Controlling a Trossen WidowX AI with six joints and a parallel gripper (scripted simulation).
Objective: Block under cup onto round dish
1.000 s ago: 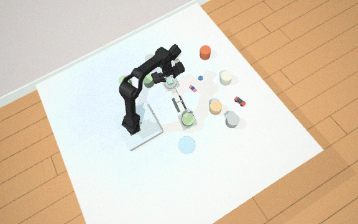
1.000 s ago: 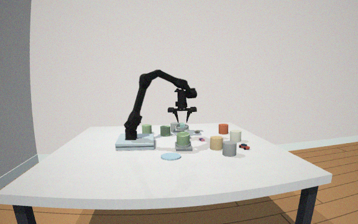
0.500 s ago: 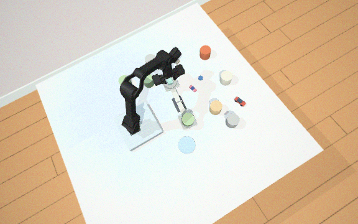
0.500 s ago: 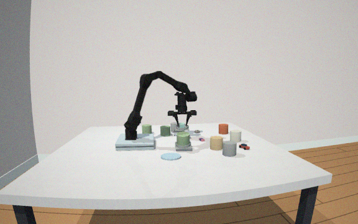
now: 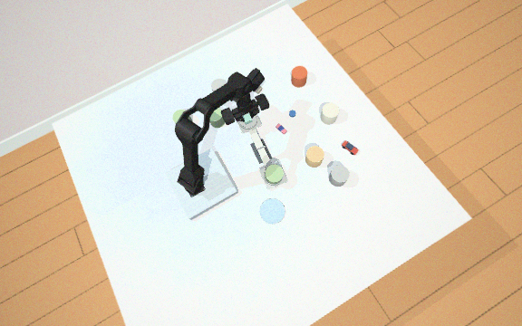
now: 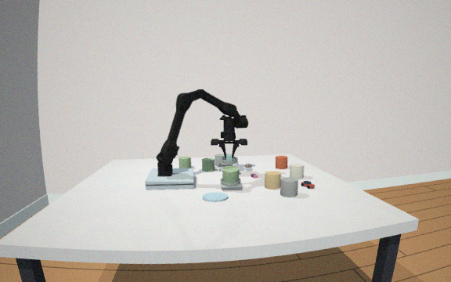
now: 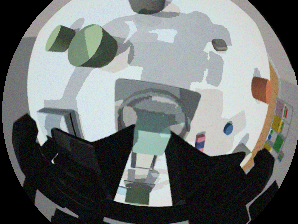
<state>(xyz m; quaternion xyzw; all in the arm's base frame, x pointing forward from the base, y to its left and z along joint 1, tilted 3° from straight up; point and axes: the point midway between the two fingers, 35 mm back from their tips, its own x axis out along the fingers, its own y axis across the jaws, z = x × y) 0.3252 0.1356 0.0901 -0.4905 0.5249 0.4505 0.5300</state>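
Observation:
A teal block (image 5: 247, 119) (image 6: 229, 157) (image 7: 151, 142) is between the fingertips of my gripper (image 5: 247, 116) (image 6: 229, 156) (image 7: 150, 131), which is shut on it at the far end of the balance (image 5: 256, 135) (image 7: 186, 99). The block is low over the round pan there; whether it touches the pan is unclear. No cup covers it. A green cup (image 5: 274, 174) (image 6: 230, 175) (image 7: 137, 195) stands upright on the near end. The pale blue round dish (image 5: 272, 211) (image 6: 215, 197) lies in front of that end, with no cup above it.
Two more green cups (image 5: 217, 119) (image 6: 185, 162) (image 7: 93, 46) stand left of the far end. A grey cup (image 6: 289, 187), a tan cup (image 6: 272, 180), a cream cup (image 6: 297, 171), a red cup (image 6: 281, 162) and a toy car (image 5: 350, 148) are to the right.

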